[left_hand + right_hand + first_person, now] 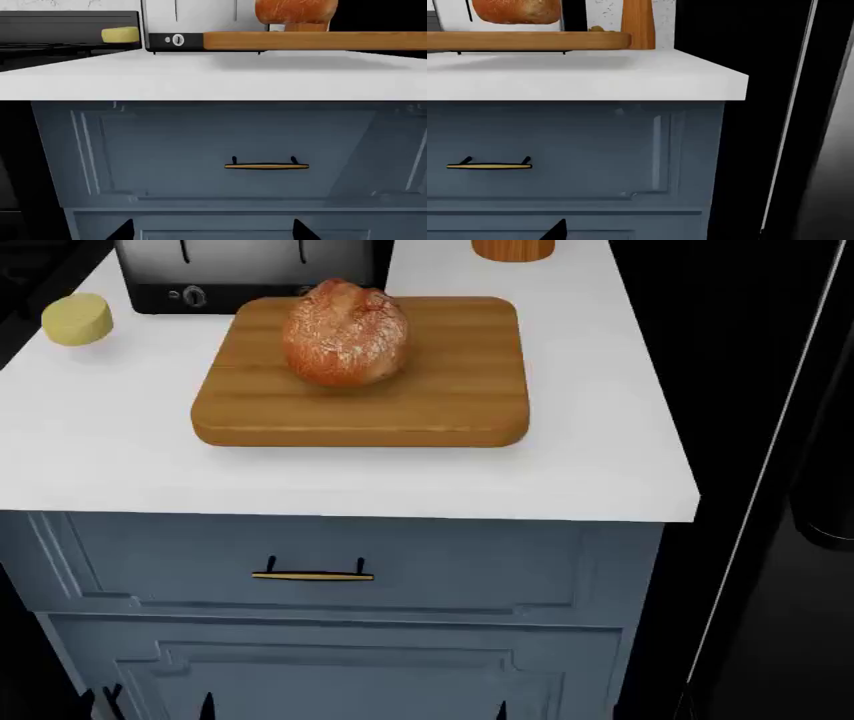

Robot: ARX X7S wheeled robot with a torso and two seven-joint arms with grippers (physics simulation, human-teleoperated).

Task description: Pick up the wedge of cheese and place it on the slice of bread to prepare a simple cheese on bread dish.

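Wood board [441, 400]; floury bread [344, 332]; smooth cheese [76, 319]

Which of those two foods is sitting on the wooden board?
The round reddish-brown bread. The small yellow cheese sits off the board, on the white counter.

Bare counter [400, 480] before cutting board [441, 400] — toaster [247, 270] behind cheese [76, 319].

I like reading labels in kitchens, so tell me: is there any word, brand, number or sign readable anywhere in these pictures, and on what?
None: no readable text shows in any view.
The toaster has a dial and a small mark beside it, but no legible lettering.
The bread, cheese, cutting board, orange cylinder, counter and drawer front carry no labels.
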